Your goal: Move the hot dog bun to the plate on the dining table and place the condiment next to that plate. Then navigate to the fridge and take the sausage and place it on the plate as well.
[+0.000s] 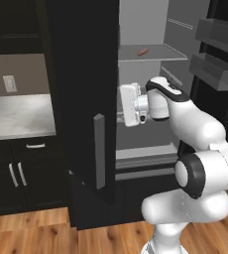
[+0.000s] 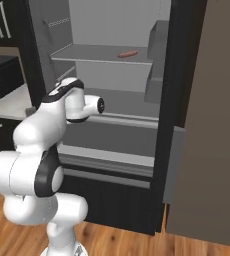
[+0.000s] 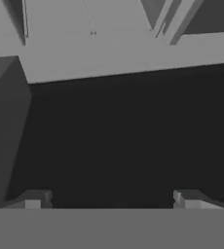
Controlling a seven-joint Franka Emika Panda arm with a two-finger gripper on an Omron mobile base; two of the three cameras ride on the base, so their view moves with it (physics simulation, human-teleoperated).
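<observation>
The fridge (image 1: 150, 74) is standing open, showing a light grey interior with shelves. The sausage (image 1: 142, 51) is lying alone on the upper shelf (image 1: 155, 54), near its middle and clear of the walls. In the right base view it (image 2: 127, 54) is resting about midway between the front and back edges of that shelf.

The arm is reaching toward the interior below that shelf level. The claw (image 3: 112, 199) is standing spread wide and holding nothing; its two fingertips (image 3: 36, 198) are showing well apart at the bottom of the hand view, facing a dark band under a pale shelf.

Handling, as a judgement: the sausage is appearing small, slim and light. It is probably soft with a smooth, rounded skin, so it is likely to roll or squirt out under a hard or off-centre pinch. The recommended hold is at mid-length, with the fingers closing across the narrow width, squarely on both sides, using gentle force.

Orientation: the sausage is lying flat, its long axis running roughly side to side along the shelf, with the right end tilted slightly toward the back as seen from both base views. The ends are looking alike, so no pointing end is distinguishable.

The claw is sitting lower than the sausage and needs raising before any approach over the shelf edge.
</observation>
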